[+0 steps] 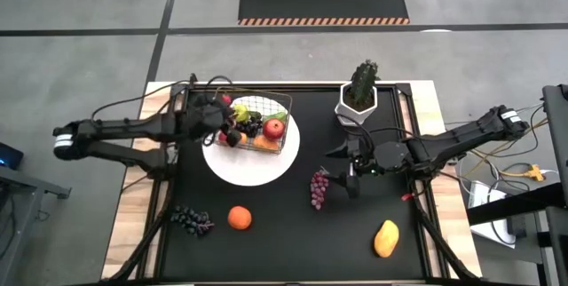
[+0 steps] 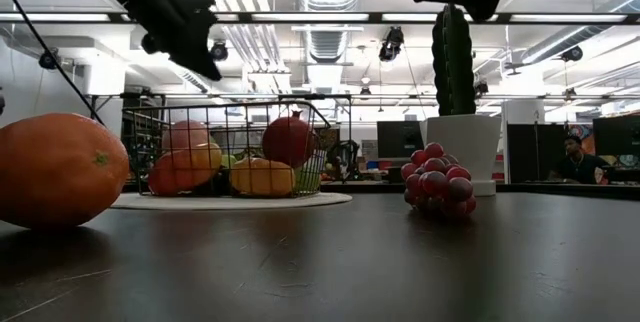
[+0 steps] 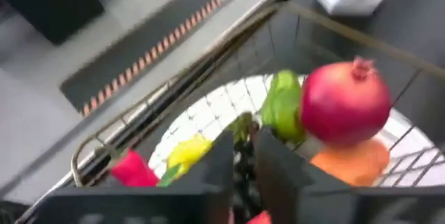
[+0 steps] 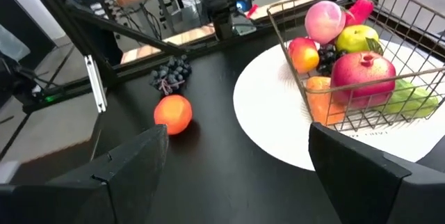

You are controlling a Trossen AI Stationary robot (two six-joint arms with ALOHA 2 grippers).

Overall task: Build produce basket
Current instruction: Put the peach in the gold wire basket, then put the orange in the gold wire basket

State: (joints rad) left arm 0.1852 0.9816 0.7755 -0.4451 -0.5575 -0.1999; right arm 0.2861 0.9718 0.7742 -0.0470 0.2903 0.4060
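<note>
The basket (image 1: 259, 124) is set on a round white plate (image 1: 251, 167) at the back left of the black table (image 1: 284, 233), probably so that the wire frame has a steady base while fruit is dropped in. It already holds a peach, apples, a pear, a chili and a large red fruit (image 3: 345, 101). The left gripper (image 1: 226, 126) is lowered over the basket's left end, its fingers (image 3: 221, 160) drawn nearly together among the fruit; whether a piece is pinched between them cannot be told. Still outside the basket, along the near side of the table, a dark grape bunch (image 1: 191, 220), an orange (image 1: 240, 218), a reddish grape bunch (image 1: 319, 188) and a mango (image 1: 386, 238) are spread well apart, presumably for easy single picks. The right gripper (image 1: 348, 176) is held just beside the reddish grapes with its fingers (image 4: 125, 165) spread wide, apparently readied for them. A potted cactus (image 1: 359, 92) is left at the back. Faint printing shows on the plate beneath the basket, but nothing can be read.
</note>
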